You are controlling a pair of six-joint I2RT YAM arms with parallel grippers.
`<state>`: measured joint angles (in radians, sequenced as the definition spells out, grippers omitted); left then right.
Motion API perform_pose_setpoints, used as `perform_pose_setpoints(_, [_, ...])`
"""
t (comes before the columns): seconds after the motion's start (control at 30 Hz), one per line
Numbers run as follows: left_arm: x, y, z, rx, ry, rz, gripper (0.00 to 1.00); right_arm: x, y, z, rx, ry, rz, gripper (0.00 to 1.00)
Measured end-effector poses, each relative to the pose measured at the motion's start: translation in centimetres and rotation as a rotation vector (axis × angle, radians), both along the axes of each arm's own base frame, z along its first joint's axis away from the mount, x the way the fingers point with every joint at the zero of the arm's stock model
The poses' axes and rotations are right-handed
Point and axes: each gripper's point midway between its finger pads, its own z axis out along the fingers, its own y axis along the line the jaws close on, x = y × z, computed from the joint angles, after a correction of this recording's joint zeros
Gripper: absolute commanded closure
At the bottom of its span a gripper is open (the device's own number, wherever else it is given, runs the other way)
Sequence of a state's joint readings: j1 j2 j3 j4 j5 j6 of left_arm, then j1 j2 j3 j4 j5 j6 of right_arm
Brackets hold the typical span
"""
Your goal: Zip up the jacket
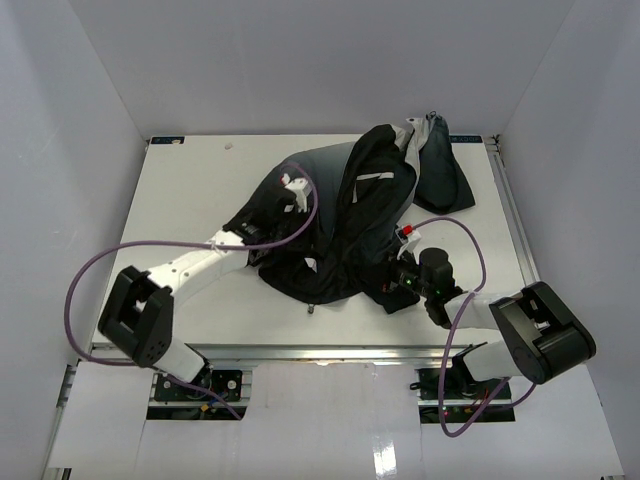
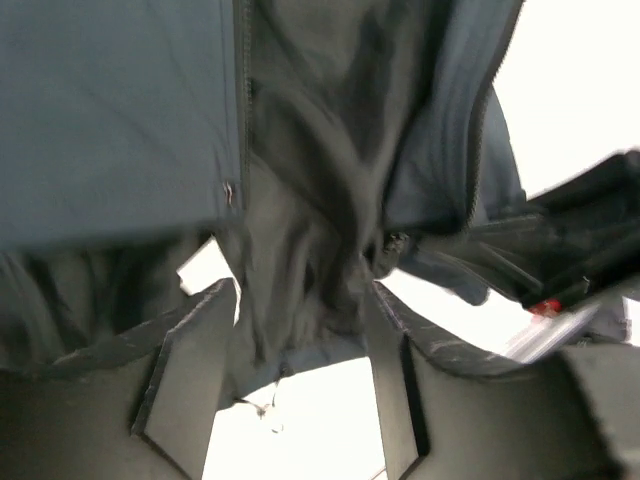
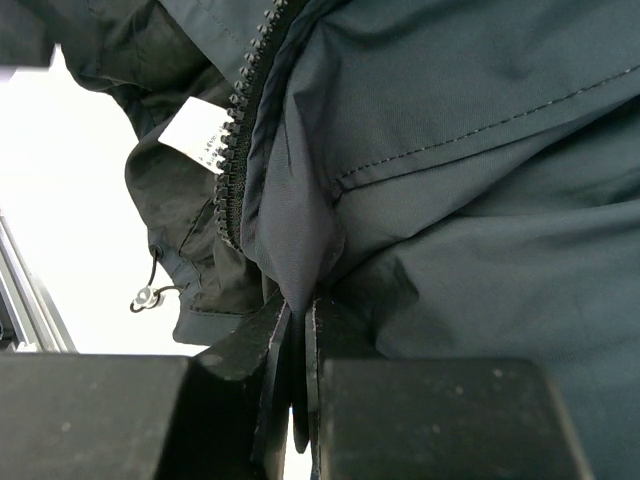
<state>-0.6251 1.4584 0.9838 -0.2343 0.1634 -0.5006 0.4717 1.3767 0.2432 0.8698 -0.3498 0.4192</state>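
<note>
The dark jacket (image 1: 350, 215) lies crumpled on the middle of the table, its front open. My left gripper (image 1: 287, 192) is at the jacket's left side. In the left wrist view its fingers (image 2: 190, 370) stand wide apart, with a hanging fold of jacket (image 2: 300, 230) loosely between them; the open zipper edge (image 2: 475, 150) runs at the upper right. My right gripper (image 1: 396, 274) is at the jacket's lower right. In the right wrist view it (image 3: 300, 325) is shut on a fold of fabric (image 3: 290, 240) just beside the zipper teeth (image 3: 235, 140).
The white table (image 1: 190, 190) stands inside white walls, with a metal rail (image 1: 510, 210) along its right edge. A white label (image 3: 195, 135) and a drawcord toggle (image 3: 145, 295) hang by the zipper. Purple cables (image 1: 100, 262) loop from both arms. The right arm (image 2: 580, 240) shows past the jacket.
</note>
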Motion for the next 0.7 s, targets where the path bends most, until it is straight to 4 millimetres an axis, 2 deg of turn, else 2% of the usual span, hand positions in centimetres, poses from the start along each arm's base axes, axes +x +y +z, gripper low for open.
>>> perform_pose_setpoints(0.17, [5.0, -2.3, 1.2, 0.113, -0.033, -0.039, 0.30, -0.4, -0.2, -0.2, -0.004, 0.000, 0.002, 0.92])
perform_pose_setpoints(0.23, [6.6, -3.1, 0.9, 0.160, -0.034, -0.063, 0.28, -0.5, -0.2, -0.3, -0.004, 0.001, 0.004, 0.92])
perform_pose_setpoints(0.3, [7.6, -3.5, -0.5, 0.216, -0.017, -0.082, 0.27, -0.5, -0.2, -0.2, -0.005, -0.003, 0.007, 0.92])
perform_pose_setpoints(0.37, [7.6, -3.2, -2.7, 0.279, 0.019, -0.094, 0.27, -0.6, -0.3, -0.1, -0.004, -0.008, 0.007, 0.92])
perform_pose_setpoints(0.53, [6.1, -1.5, -8.4, 0.417, 0.149, -0.120, 0.31, -0.7, -0.3, 0.4, 0.002, -0.026, 0.008, 0.92])
perform_pose_setpoints(0.6, [5.7, -1.1, -9.9, 0.448, 0.179, -0.130, 0.36, -0.8, -0.4, 0.5, 0.003, -0.033, 0.009, 0.92])
perform_pose_setpoints(0.7, [5.5, -1.0, -10.8, 0.461, 0.193, -0.143, 0.43, -1.0, -0.5, 0.5, 0.001, -0.036, 0.010, 0.92])
